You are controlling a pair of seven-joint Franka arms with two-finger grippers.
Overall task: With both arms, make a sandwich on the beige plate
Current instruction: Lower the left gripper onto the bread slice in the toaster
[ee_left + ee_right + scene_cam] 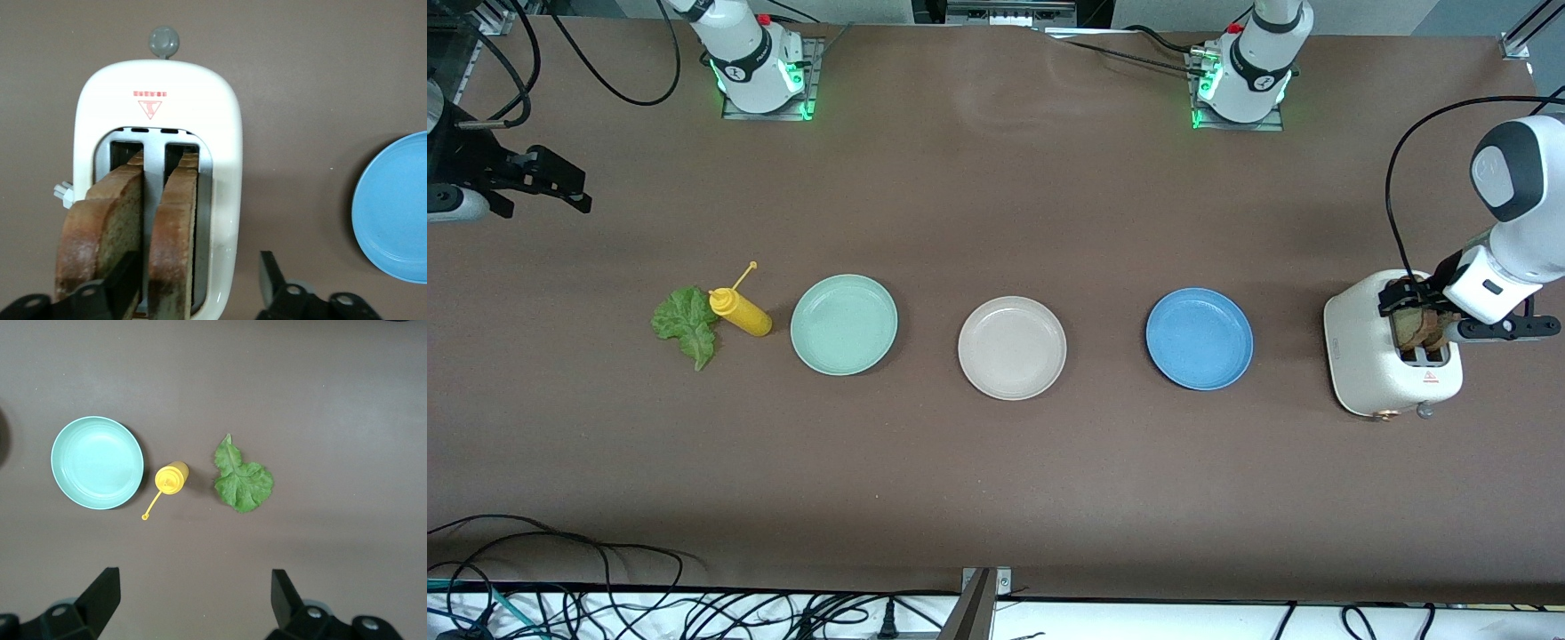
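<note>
While the left gripper (200,287) sits low over the white two-slot toaster (1392,356) at the left arm's end of the table, its jaws are apart and straddle one brown-crusted wholemeal bread slice (175,240): one finger in the gap between the two slices, the other outside, over the toaster's top. No clamp visible yet; the slice stands upright in its slot, its flat faces toward the fingers, so closing should pinch it across its thickness. Second bread slice (103,233) stands in the neighbouring slot, just beside the first.

Toaster as landmark: round blue plate (1199,338) is nearest it, then the round pale beige plate (1012,347), bare, then the mint-green plate (844,324), then the yellow squeeze bottle (740,311) standing upright, with the ruffled green lettuce leaf (685,324) farthest from it.

Right gripper (193,600) waits above the table at the right arm's end, jaws wide apart, holding nothing; that arm is the closer one to the lettuce. Sandwich not started.
</note>
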